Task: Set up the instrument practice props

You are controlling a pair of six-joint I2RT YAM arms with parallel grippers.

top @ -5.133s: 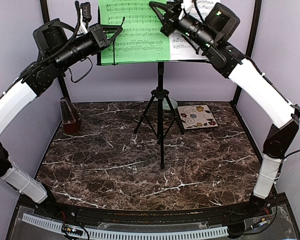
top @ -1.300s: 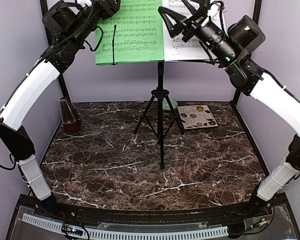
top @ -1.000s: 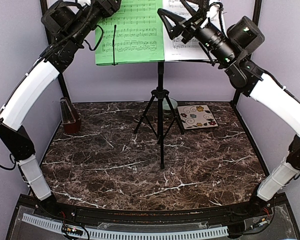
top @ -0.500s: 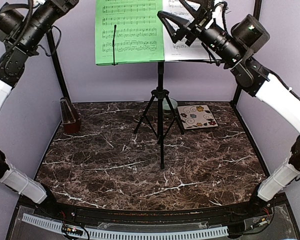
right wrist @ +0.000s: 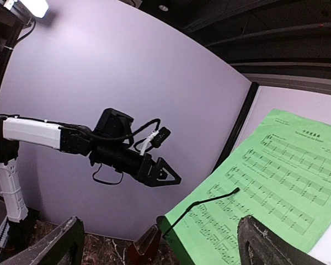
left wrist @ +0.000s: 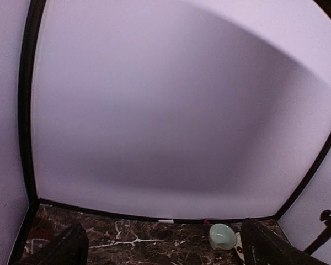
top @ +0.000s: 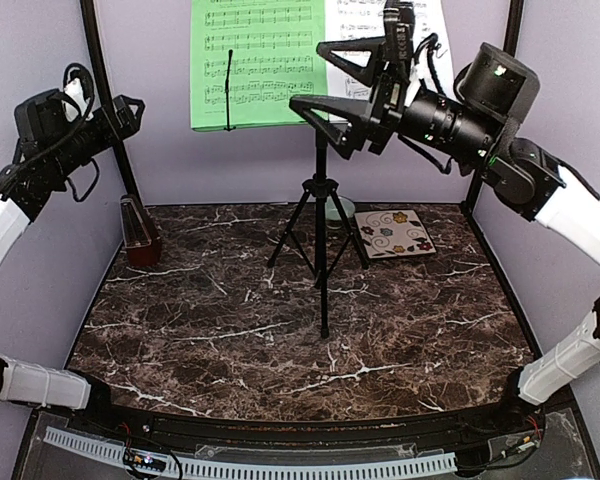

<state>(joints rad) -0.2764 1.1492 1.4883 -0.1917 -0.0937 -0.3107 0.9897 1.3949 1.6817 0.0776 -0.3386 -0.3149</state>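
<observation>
Top view: music stand (top: 321, 215) at frame centre, tripod feet on the marble table (top: 230, 340), desk up at the top edge. Green sheet (top: 257, 60) on the desk's L half w/ 1 thin black holder wire (top: 228, 90) across it. White sheet (top: 358, 25) just beside it on the R, partly hidden by the R arm. Metronome (top: 138, 232) upright at mid-left by the table edge, well apart from the stand. Pale green bowl (top: 344, 208) behind the tripod legs; patterned tile (top: 394, 233) near it, to the R.

Right gripper (top: 306, 73), upper centre, in front of the desk: 2 fingers spread wide, nothing between. Left gripper (top: 130, 108), upper left, well apart from the stand: its wrist cam shows fingers wide apart, empty, facing the back wall.
</observation>
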